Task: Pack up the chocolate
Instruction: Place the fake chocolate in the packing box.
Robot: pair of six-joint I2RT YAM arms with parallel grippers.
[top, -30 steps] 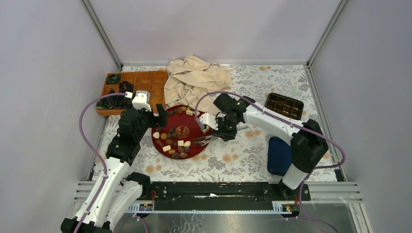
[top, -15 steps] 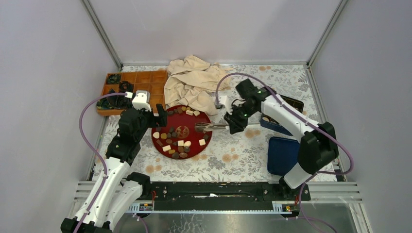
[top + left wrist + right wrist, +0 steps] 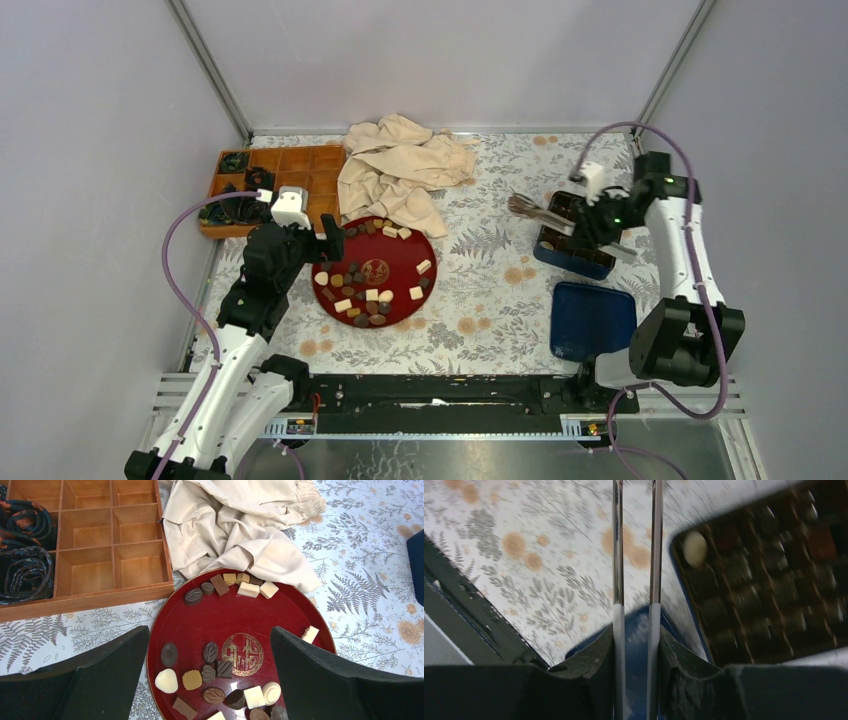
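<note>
About two dozen pieces of chocolate (image 3: 191,679), dark, tan and cream-white, lay loose on the one round red plate (image 3: 280,615). Most clustered at its near side, and a smaller row sat at its far rim against the one crumpled beige cloth (image 3: 235,525). A single cream piece (image 3: 695,548) sat in a corner cell of the one compartmented box (image 3: 572,260) at the right, and one blue lid (image 3: 590,320) lay just nearer. One wooden divider tray (image 3: 120,592) stood left of the plate, with several dark fabric rolls (image 3: 25,572) showing in its left cells. Of the two arms, the left rose from the near edge and bent over the plate's left side, its claw (image 3: 209,632) spread wide, gripping nothing and clear of the pieces. The right arm stretched to the far right, wrist over the box. Its claw (image 3: 636,645) was partly closed, pinching one pair of metal tongs (image 3: 618,555) that pointed left beyond the box. Whether the tong tips carried a piece could not be told.
</note>
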